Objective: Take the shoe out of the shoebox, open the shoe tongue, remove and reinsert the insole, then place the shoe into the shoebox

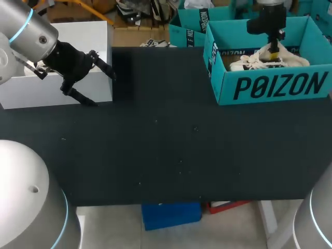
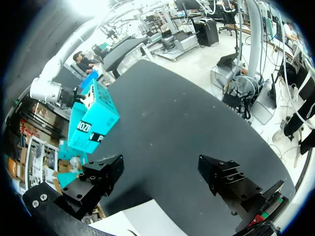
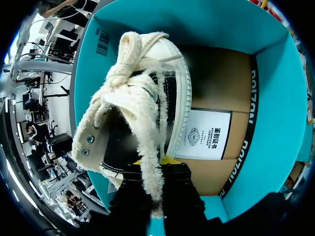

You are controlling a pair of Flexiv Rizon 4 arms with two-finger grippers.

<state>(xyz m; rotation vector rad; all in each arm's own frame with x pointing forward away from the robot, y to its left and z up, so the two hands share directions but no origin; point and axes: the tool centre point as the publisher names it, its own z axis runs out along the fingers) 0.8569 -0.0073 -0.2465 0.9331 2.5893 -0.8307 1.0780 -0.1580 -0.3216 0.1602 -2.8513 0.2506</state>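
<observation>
The teal shoebox (image 1: 270, 85) stands at the table's (image 1: 155, 150) 2 o'clock corner, open side up. The cream shoe (image 1: 259, 61) hangs inside it, above the box floor. The right tool (image 1: 273, 52) comes straight down into the box. In the right wrist view its fingers are pressed close together, pinching the fleecy edge of the shoe's opening between them. A white printed label (image 3: 206, 133) lies on the brown box floor just beside the shoe's sole. The left tool (image 1: 100, 87) hangs at 10 o'clock, well apart from the shoebox. Its fingers are spread wide with nothing between them, in front of a white box (image 1: 31, 91).
</observation>
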